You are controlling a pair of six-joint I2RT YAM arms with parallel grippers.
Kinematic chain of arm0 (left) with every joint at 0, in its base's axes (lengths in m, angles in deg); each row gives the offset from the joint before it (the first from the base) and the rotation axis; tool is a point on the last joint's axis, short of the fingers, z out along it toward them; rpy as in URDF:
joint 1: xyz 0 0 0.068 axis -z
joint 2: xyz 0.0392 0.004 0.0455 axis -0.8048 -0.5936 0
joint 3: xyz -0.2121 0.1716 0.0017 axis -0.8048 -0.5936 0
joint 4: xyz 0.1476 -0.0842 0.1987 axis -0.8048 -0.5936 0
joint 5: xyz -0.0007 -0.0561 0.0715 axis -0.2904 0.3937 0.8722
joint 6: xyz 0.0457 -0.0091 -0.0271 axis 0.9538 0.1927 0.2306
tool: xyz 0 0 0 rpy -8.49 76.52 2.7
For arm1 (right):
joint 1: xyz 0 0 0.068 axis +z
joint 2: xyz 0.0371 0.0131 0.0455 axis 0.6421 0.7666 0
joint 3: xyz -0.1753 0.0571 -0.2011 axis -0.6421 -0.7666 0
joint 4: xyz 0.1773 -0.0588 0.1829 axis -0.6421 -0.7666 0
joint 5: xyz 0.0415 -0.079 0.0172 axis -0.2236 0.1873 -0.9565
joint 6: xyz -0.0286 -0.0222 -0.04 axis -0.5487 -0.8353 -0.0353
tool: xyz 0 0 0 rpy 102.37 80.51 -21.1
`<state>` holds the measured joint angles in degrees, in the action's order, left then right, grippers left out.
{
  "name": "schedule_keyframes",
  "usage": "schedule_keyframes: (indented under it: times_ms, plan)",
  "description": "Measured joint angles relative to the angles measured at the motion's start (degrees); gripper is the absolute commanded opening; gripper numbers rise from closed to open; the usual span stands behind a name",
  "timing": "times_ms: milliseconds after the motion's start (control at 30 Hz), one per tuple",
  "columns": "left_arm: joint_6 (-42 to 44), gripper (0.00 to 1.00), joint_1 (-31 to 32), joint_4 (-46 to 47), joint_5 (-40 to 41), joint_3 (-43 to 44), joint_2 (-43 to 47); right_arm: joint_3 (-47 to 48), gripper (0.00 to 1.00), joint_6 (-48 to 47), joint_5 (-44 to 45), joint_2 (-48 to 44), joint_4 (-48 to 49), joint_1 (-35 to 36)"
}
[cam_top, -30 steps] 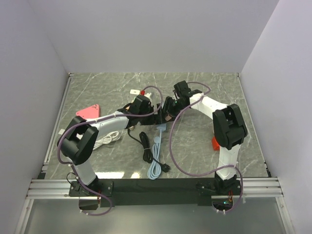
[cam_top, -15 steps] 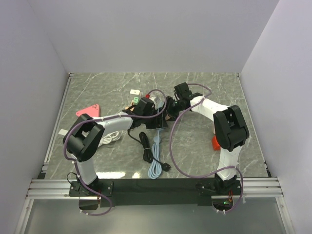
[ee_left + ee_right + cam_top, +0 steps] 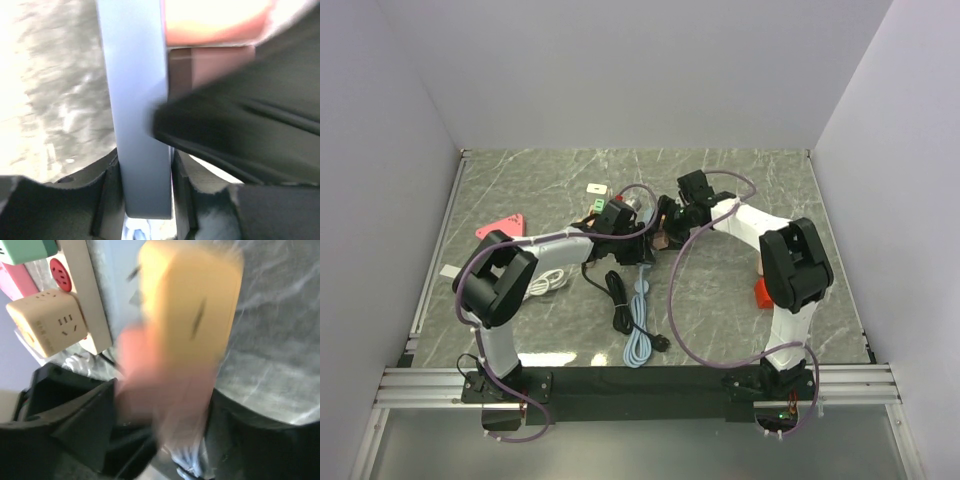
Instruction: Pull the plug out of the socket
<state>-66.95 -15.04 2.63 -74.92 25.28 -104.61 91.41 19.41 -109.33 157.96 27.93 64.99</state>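
Observation:
A pale blue-grey socket bar (image 3: 135,90) stands on edge between my left gripper's (image 3: 145,175) fingers, which are shut on its lower end. The orange and pink plug block (image 3: 190,305) sits against that bar; it is blurred in the right wrist view. My right gripper (image 3: 160,415) straddles the block's pink end, open, with a little room on each side. From above, the left gripper (image 3: 632,240) and the right gripper (image 3: 665,222) meet nose to nose at mid table. The bar's light blue cable (image 3: 640,320) trails toward the near edge.
A white power strip (image 3: 92,310) with a beige cube adapter (image 3: 47,325) lies just left of the grippers. A black cable (image 3: 618,300) and a coiled white cable (image 3: 545,285) lie near. A pink triangle (image 3: 500,227) is at the left, a red-orange object (image 3: 761,292) at the right.
My left gripper moved down to the socket bar and its jaws closed in on it. My right gripper's jaws widened around the plug block.

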Motion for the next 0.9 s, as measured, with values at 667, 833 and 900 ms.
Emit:
schedule_keyframes:
  times_ms: [667, 833, 900]
  plan:
    - [-0.1, 0.00, -1.6, 0.1, 1.1, -1.8, -0.9, -7.6, 0.73, 2.0, 1.6, -7.9, 0.5, 0.5]
    - [-0.1, 0.00, -2.5, 1.4, -0.9, -2.7, -0.9, -11.7, 0.68, 2.2, 1.6, -7.9, 2.0, 0.5]
    - [-0.1, 0.00, -2.7, 1.8, -1.4, -2.9, -0.9, -12.4, 0.67, 2.6, 1.6, -7.8, 3.1, 0.5]
